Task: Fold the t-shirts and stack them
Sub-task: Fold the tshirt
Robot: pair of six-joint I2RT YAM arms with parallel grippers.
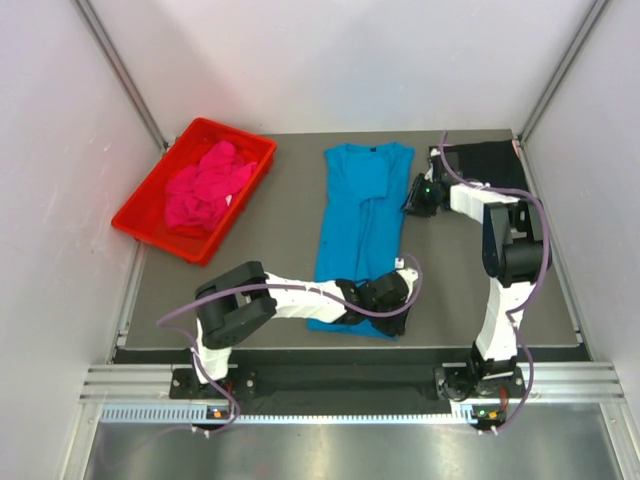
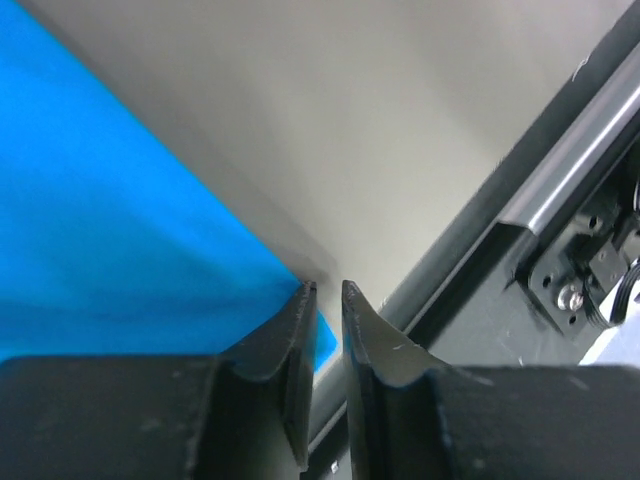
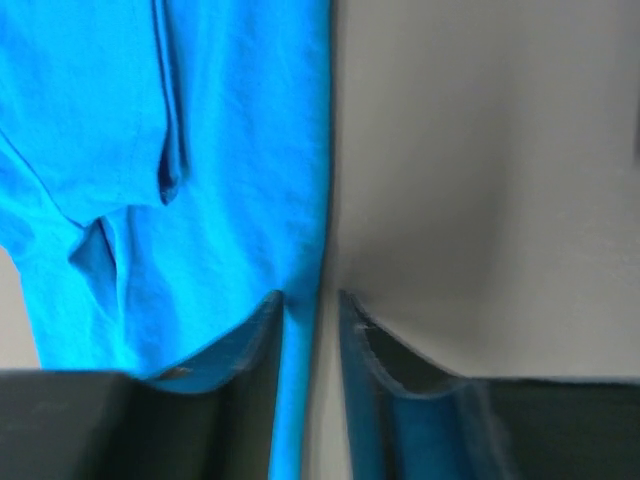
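Observation:
The turquoise t-shirt [image 1: 358, 225] lies on the table, folded into a long strip. My left gripper [image 1: 397, 297] is down at its near right corner. In the left wrist view the jaws [image 2: 327, 292] are pinched to a thin slit on that corner [image 2: 120, 230]. My right gripper [image 1: 418, 196] is at the shirt's far right edge. In the right wrist view its jaws [image 3: 310, 298] stand a little apart astride the flat edge [image 3: 230, 150]. The black t-shirt [image 1: 492, 163] lies folded at the back right. The magenta t-shirt [image 1: 205, 187] is bunched in the tray.
The red plastic tray [image 1: 140, 222] stands at the back left by the left wall. The table's near metal rail [image 2: 560, 190] runs just beyond the left fingers. White walls close in the left, right and back sides.

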